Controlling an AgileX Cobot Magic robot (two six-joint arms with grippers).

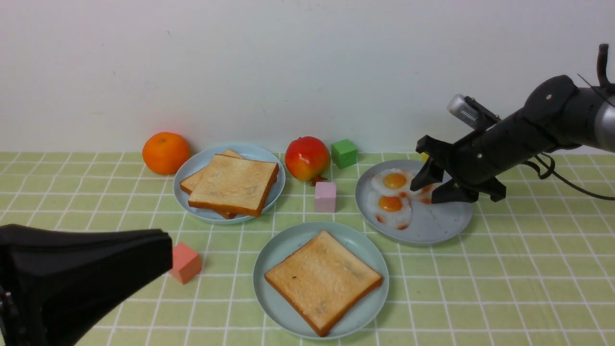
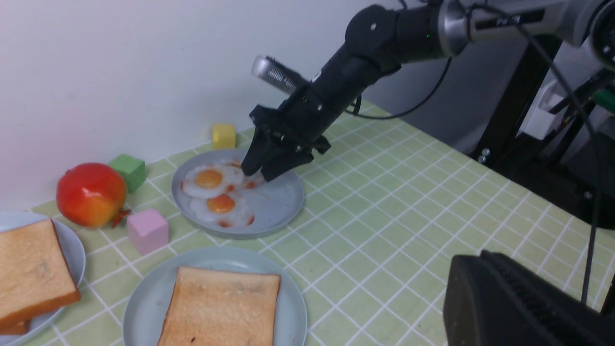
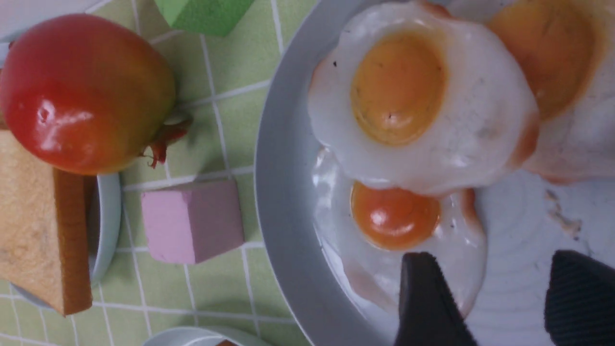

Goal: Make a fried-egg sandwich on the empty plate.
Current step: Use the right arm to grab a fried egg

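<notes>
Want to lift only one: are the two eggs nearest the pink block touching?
Touching. Right wrist view: the paler-yolked fried egg overlaps the darker-yolked fried egg.

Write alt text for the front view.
The right gripper hangs open over the fried eggs on the grey-blue plate. One toast slice lies on the aqua plate in front; two stacked slices sit on the sky-blue plate at left.

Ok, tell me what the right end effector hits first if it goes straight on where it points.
Probably the white of the darker-yolked fried egg on the grey-blue plate: the open right end effector angles down at it, one finger over its edge. Depth is unclear.
</notes>
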